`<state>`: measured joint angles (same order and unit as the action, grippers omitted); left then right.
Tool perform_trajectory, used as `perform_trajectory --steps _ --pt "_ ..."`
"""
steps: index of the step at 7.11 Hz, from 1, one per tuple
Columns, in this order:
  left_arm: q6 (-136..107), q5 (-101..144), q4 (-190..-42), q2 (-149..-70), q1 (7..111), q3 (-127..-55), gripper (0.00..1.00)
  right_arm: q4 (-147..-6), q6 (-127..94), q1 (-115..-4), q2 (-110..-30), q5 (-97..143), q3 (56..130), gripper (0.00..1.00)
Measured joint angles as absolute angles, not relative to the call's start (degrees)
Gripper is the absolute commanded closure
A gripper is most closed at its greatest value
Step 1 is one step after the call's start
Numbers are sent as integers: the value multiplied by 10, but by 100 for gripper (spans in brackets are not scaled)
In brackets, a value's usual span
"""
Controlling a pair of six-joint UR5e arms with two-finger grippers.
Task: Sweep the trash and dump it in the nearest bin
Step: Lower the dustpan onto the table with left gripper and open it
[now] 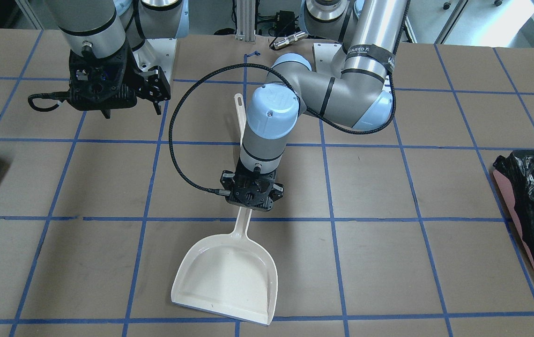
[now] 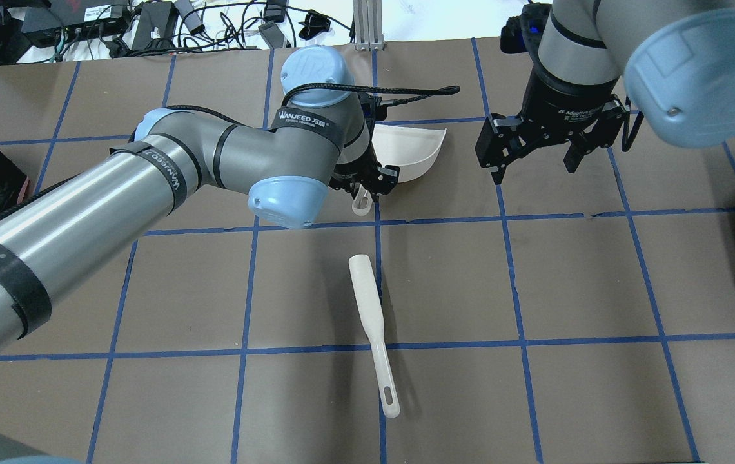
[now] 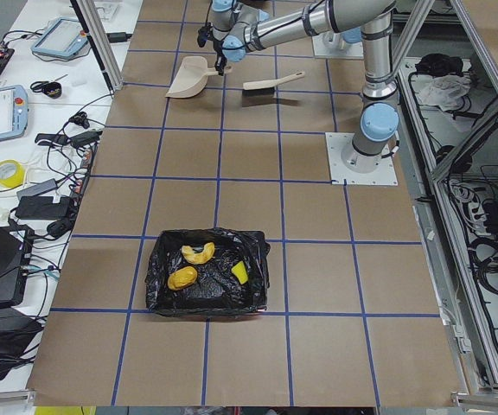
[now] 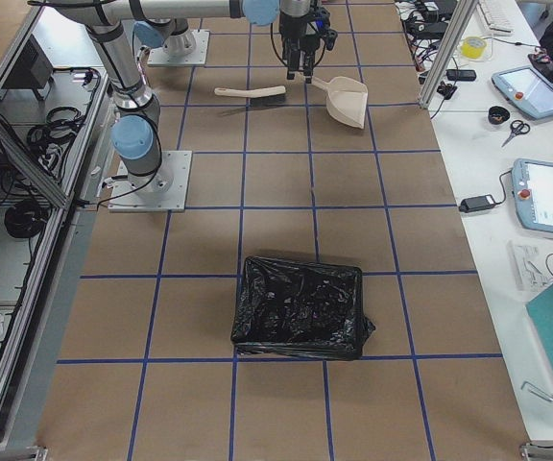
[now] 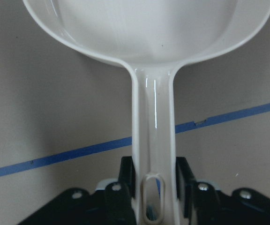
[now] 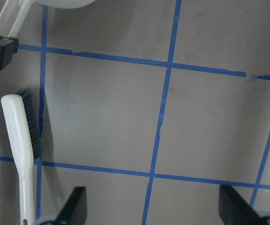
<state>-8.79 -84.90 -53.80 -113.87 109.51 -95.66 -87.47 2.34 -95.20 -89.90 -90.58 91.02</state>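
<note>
Jaws of left gripper clamped on cream plastic dustpan handle; right gripper jaws spread wide, hovering. Golden-brown wrinkled lump and curved yellow wedge lie inside pink-sided black-bagged bin, both seen from left side view. Left arm strap reads "WANJEED"; right wrist collar reads "2F Adaptive". White brush on table near dustpan.

Cut off at the front-facing view's right edge: the bin. Hidden there behind the left arm: most of the brush; under the left pincer, the upper handle of the dustpan. From overhead, half the dustpan masked by that arm. Clipped by the right wrist view's bottom edge: the brush handle, and all of the right pincer but two fingertips.
</note>
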Motion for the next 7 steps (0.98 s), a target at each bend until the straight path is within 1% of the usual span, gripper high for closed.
perform_trajectory --steps 3,4,5,6,7 --pt "-142 -848 -538 -1140 1106 -957 100 -873 28 -952 -904 -900 907 0" --pt "-160 -849 -539 -1140 1113 -957 97 -873 28 -952 -904 -901 907 0" --pt "-169 -850 -540 -1140 1117 -958 23 -873 28 -952 -904 -901 907 0" --pt "-171 -852 -540 -1140 1119 -959 0 -874 28 -952 -904 -902 907 0" --pt "-172 -854 -541 -1138 1119 -960 0 -874 28 -952 -904 -902 908 0"
